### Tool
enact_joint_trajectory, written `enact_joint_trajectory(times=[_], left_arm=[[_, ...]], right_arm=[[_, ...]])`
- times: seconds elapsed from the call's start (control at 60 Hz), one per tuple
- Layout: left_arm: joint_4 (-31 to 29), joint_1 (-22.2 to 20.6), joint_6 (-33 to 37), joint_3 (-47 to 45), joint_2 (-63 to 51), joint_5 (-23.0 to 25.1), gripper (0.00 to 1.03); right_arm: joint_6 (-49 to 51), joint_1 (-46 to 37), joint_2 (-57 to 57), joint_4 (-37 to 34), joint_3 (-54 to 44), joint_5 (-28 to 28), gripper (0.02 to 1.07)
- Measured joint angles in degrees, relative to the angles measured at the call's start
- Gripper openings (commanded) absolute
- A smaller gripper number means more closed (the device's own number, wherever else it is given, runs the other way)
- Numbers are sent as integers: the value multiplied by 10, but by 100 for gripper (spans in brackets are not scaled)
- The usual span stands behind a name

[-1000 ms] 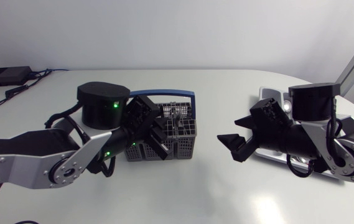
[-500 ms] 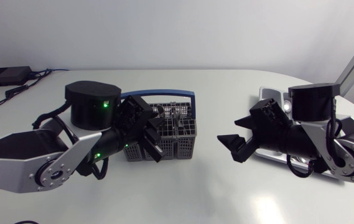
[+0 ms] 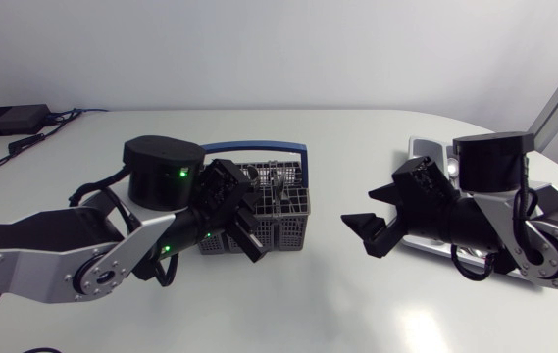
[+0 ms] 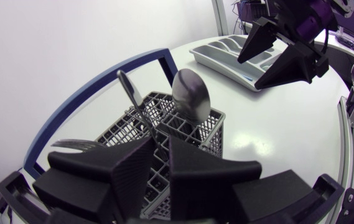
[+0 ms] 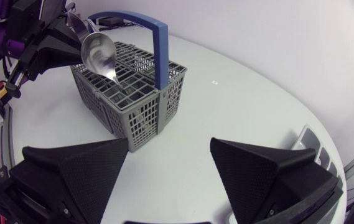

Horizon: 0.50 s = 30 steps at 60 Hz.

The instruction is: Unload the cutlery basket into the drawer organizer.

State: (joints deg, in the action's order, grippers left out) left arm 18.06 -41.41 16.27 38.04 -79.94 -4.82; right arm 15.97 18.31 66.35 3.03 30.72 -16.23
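A grey cutlery basket [image 3: 290, 227] with a blue handle [image 3: 279, 149] stands mid-table. My left gripper [image 3: 249, 231] is over its near left corner. In the left wrist view its fingers [image 4: 133, 168] stand almost together on a thin steel cutlery handle [image 4: 134, 98] that rises from the basket [image 4: 217, 124]. A spoon [image 4: 190, 96] stands bowl-up just ahead of it, and fork tines [image 4: 71, 144] show beside it. My right gripper [image 3: 362, 222] hangs open and empty between the basket and the grey drawer organizer [image 3: 424, 148]. The right wrist view shows the basket [image 5: 140, 109] ahead of that gripper [image 5: 167, 152], with the spoon [image 5: 99, 53] in it.
The organizer [image 4: 226, 53] lies at the table's right side, mostly under my right arm. A black box [image 3: 9, 120] with cables sits at the far left corner. Bare white tabletop [image 3: 298, 304] runs in front of the basket.
My left arm swung a little left and back again over the basket. Its fingers have drawn closer together. The right arm has not moved.
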Motion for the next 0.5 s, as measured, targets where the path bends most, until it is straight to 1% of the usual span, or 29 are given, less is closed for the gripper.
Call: enact_joint_trajectory(times=[0.083,0.133,0.283,0.417,0.5], left_arm=[[1,0,0,4,0,0,23],[3,1,0,6,0,0,21],[5,2,0,8,-3,0,20],[7,2,0,12,-7,2,16],[13,2,0,13,-11,2,16]], right_arm=[[2,0,0,0,0,0,97],[4,0,0,0,0,0,97],[4,0,0,0,0,0,97],[4,0,-1,0,0,0,97],[6,2,-7,0,-3,0,97]])
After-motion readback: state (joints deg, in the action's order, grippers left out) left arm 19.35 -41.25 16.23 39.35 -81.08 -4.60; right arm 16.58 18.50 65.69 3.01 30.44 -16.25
